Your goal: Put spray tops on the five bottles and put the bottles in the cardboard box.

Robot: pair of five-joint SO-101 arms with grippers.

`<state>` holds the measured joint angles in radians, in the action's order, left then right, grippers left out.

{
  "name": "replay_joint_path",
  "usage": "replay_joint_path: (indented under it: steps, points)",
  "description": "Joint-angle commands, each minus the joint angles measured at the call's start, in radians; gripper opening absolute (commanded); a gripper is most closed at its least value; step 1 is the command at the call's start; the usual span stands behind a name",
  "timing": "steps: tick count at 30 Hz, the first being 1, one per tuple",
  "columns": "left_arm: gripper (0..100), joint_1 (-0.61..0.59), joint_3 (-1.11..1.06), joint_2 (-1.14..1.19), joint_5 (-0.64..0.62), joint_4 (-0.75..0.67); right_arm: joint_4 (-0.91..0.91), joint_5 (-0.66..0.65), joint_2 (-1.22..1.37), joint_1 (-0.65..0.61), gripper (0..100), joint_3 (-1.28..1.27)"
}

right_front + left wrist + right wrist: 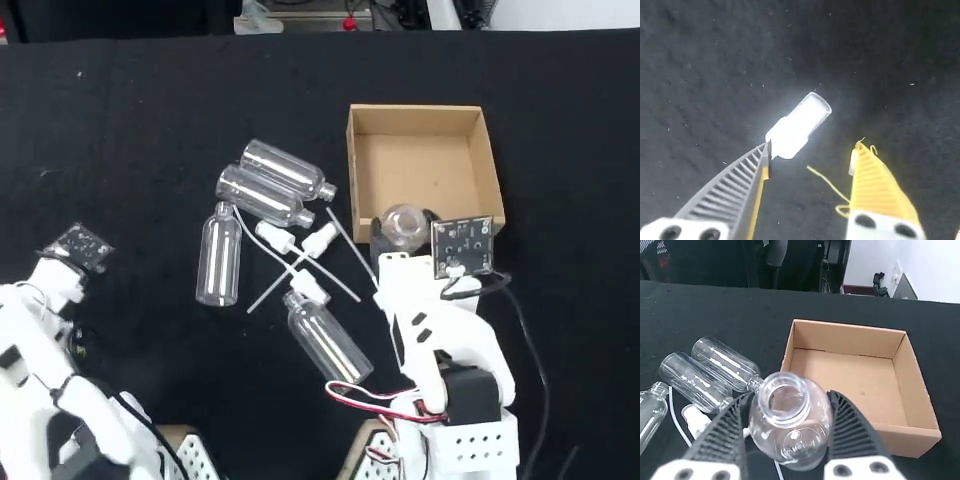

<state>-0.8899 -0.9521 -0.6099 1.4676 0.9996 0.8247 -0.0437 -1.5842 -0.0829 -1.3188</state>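
My right gripper (790,407) is shut on a clear bottle (790,437), held upright with its neck open and no spray top on it. In the high view this bottle (405,224) is just in front of the cardboard box (490,165), at its near wall. Several more clear bottles lie on the black table: two side by side (285,168) (262,196), one (220,255) to their left, one (325,338) nearer the arms. White spray tops (275,237) (320,240) (305,285) with thin tubes lie among them. My left gripper (812,150) is open over the cloth, a white spray top (797,127) just beyond its grey fingertip.
The box (847,340) is open and has nothing inside. The left arm (50,290) is at the table's near left, the right arm's base (455,420) at the near middle. Black cloth covers the table; a yellow thread (827,187) lies by the left gripper's fingers.
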Motion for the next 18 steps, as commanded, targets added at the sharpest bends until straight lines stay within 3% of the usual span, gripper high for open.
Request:
replay_joint_path:
  steps: [1,18]
  points:
    - [26,-0.007,0.093,0.049,0.152,-0.015,-0.031,0.005,-0.018,-0.012,2.8,0.007]
    - [26,0.013,0.124,0.196,0.245,-0.066,-0.031,0.005,-0.018,-0.012,2.8,0.005]
